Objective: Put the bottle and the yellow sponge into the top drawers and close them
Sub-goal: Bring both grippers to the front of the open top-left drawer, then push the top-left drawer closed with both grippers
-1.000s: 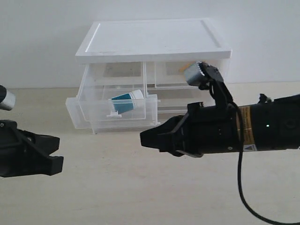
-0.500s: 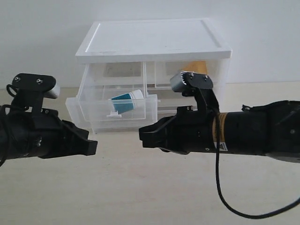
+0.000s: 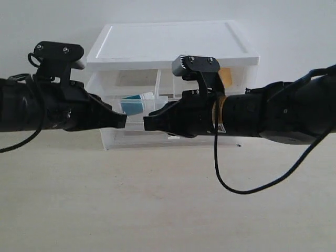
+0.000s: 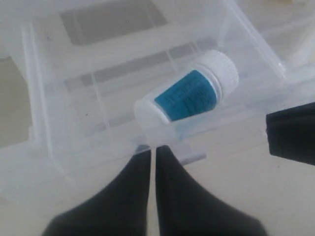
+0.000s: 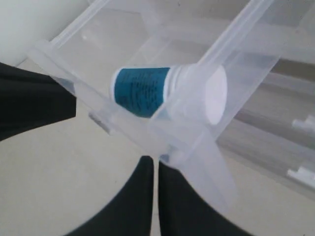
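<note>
- The left claw (image 4: 153,153) is pressed together and holds nothing; only a thin slit shows between its fingers.
- The right claw (image 5: 155,163) is likewise pressed together and empty.
- The bottle (image 4: 189,96) lies on its side in the left drawer (image 4: 83,147), which stands pulled out of the cabinet (image 3: 168,44).
- In the left wrist view the bottle sits just past the left claw's tips, with the drawer's clear front wall between them. The bottle's base is nearer the claw and its cap points away.
- The tab handle (image 4: 189,156) on that front wall is just beside the left tips; whether they touch it I cannot tell.
- In the right wrist view the right claw's tips sit close under the drawer's front corner. The bottle is just behind that wall, with its cap toward the corner.
- In the exterior view both claws meet in front of the open drawer, tips near each other but apart. Each shows as a dark shape at the edge of the other's wrist view.
- The sponge (image 3: 226,77) is in the right drawer (image 3: 239,79), which sits flush in the cabinet. The right arm's camera mount partly hides it.
- A black cable (image 3: 226,184) hangs from the right arm in a loop over the table (image 3: 157,210).
</note>
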Robot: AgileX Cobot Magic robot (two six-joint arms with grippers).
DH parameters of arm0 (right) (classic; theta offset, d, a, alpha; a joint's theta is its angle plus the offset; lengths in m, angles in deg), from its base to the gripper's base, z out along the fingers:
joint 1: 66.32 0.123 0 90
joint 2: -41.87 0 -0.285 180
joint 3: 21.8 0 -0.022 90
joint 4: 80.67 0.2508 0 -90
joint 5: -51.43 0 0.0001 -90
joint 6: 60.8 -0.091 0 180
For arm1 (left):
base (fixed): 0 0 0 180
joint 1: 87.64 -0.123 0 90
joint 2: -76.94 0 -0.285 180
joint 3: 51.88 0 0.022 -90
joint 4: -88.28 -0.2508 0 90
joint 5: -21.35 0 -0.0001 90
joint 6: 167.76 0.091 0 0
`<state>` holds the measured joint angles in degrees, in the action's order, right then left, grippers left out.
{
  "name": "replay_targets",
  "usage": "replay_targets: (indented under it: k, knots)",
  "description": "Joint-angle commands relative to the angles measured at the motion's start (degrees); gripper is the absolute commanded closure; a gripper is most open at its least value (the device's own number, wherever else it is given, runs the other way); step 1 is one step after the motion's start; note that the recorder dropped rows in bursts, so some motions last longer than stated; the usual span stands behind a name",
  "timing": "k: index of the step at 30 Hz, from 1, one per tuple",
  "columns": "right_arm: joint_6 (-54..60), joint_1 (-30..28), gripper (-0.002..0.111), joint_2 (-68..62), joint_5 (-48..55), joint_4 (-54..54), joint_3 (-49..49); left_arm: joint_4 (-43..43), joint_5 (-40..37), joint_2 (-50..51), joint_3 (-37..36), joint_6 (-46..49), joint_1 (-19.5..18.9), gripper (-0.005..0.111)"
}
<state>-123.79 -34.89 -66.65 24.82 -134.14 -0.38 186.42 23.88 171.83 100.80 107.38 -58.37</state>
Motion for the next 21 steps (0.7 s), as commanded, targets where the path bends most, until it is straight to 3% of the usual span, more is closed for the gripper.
replay_targets:
  k: [1, 11, 19, 21]
  knots:
    - [0.8, -0.1, 0.108, 0.0, 2.1, 0.3, -3.5, -0.5, 0.7, 1.7, 4.7, 0.3, -0.9, 0.103]
    - [-1.1, -0.1, 0.108, 0.1, 8.1, -0.5, -9.5, -0.3, -0.8, 5.1, 8.4, 0.3, -5.3, 0.103]
    - [-20.1, -0.1, 0.108, 0.1, 2.7, -26.4, -8.2, 0.3, -3.1, -4.3, -0.1, -0.7, -5.3, 0.103]
    - [-21.1, -0.1, 0.108, 0.1, 2.4, -27.0, -7.1, -0.2, -6.4, -6.0, -2.3, -0.7, -5.3, 0.103]
